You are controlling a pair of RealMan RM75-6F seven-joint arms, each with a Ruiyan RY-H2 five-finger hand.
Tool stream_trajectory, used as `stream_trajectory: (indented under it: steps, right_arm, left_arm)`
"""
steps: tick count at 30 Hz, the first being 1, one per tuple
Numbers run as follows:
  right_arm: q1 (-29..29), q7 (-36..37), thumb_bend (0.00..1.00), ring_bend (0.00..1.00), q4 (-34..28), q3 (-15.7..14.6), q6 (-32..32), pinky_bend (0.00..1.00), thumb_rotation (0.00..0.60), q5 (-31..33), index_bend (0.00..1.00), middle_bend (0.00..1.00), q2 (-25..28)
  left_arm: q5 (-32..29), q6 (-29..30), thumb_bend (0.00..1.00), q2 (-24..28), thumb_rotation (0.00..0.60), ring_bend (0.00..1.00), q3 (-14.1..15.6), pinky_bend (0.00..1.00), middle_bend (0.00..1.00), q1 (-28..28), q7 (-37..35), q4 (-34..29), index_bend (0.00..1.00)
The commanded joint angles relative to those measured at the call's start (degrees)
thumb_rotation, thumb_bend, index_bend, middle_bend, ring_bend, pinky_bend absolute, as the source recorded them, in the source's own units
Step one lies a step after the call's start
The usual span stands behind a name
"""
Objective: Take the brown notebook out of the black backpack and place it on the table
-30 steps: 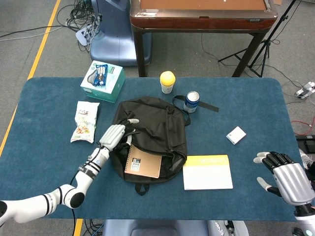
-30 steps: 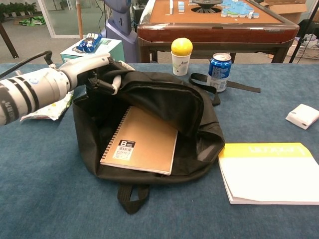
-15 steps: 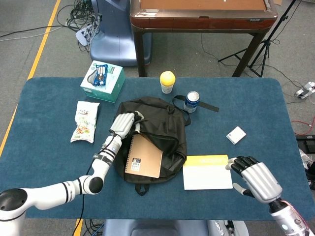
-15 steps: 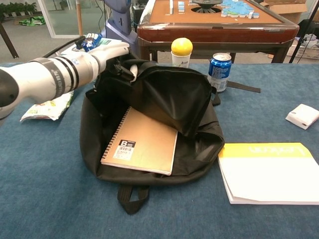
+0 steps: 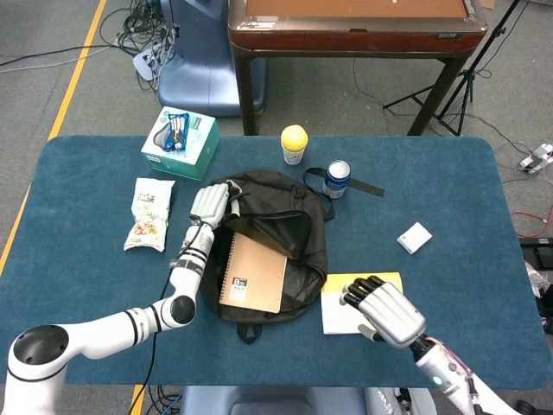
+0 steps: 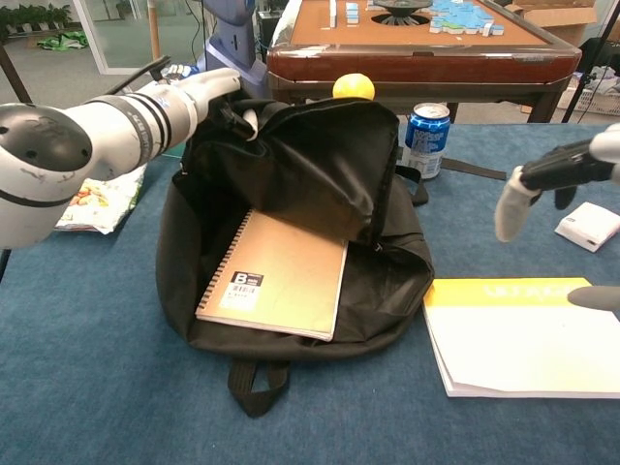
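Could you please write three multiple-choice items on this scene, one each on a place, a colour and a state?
1. Where does the brown notebook lie?
A. In the open black backpack
B. On the green box
C. On bare table

2. What colour is the band on the pad by the backpack?
A. Red
B. Yellow
C. Green

3. What is the left hand doing?
A. Holding the can
B. Resting flat on the table
C. Holding up the backpack's edge

Answers: 1 A, the notebook lies in the opening; 2 B, its far edge is yellow; 3 C, its fingers grip the raised fabric.
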Motion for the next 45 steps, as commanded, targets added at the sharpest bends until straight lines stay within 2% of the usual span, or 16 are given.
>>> stream_trajectory:
  steps: [1, 8, 13, 19, 27, 33, 45]
  right_arm:
    - [3.0, -4.6, 0.2, 0.26, 0.5, 2.1, -4.0, 0.37, 0.6, 4.9, 0.38, 0.32, -4.9]
    - [7.6, -9.7, 0.2, 0.26, 3.9, 3.7, -8.3, 0.37, 0.6, 11.5, 0.38, 0.32, -13.5]
    - [9.9, -11.8, 0.2, 0.25, 8.2, 4.1, -9.1, 0.37, 0.6, 13.9, 0.38, 0.32, -19.2]
    - [12.2, -12.6, 0.17, 0.24, 15.1, 4.6, -8.5, 0.37, 0.6, 14.8, 0.38, 0.31, -25.5]
    - [15.3, -9.8, 0.11, 0.22, 24.0, 5.2, -8.0, 0.37, 0.6, 14.3, 0.38, 0.27, -32.9]
    - [17.2, -8.2, 0.08, 0.2, 28.8, 5.3, -7.7, 0.37, 0.6, 13.8, 0.38, 0.26, -36.5]
    - [19.0, -6.9, 0.03, 0.18, 34.6, 4.7, -7.4, 0.34, 0.6, 14.6, 0.33, 0.23, -40.0]
  left_arm:
    - [0.3, -0.1, 0.72, 0.3, 0.6, 0.35, 0.3, 0.16, 0.34, 0.2, -0.1, -0.2, 0.71]
    - [0.3, -0.4, 0.72, 0.7, 0.6, 0.35, 0.3, 0.16, 0.34, 0.3, -0.7, -0.5, 0.71]
    - [0.3, 0.0, 0.72, 0.9, 0.6, 0.35, 0.4, 0.16, 0.34, 0.4, -0.5, -1.1, 0.71]
    - [-0.3, 0.4, 0.72, 1.1, 0.6, 0.35, 0.5, 0.16, 0.34, 0.5, -0.1, -1.8, 0.71]
    - [-1.1, 0.7, 0.72, 1.5, 0.6, 0.35, 0.7, 0.16, 0.34, 0.6, 0.5, -2.4, 0.71]
    - [-1.6, 0.8, 0.72, 1.8, 0.6, 0.35, 0.7, 0.16, 0.34, 0.6, 0.8, -2.7, 0.71]
    - [-2.4, 0.8, 0.72, 2.2, 0.6, 0.35, 0.8, 0.16, 0.34, 0.6, 1.1, -3.5, 0.71]
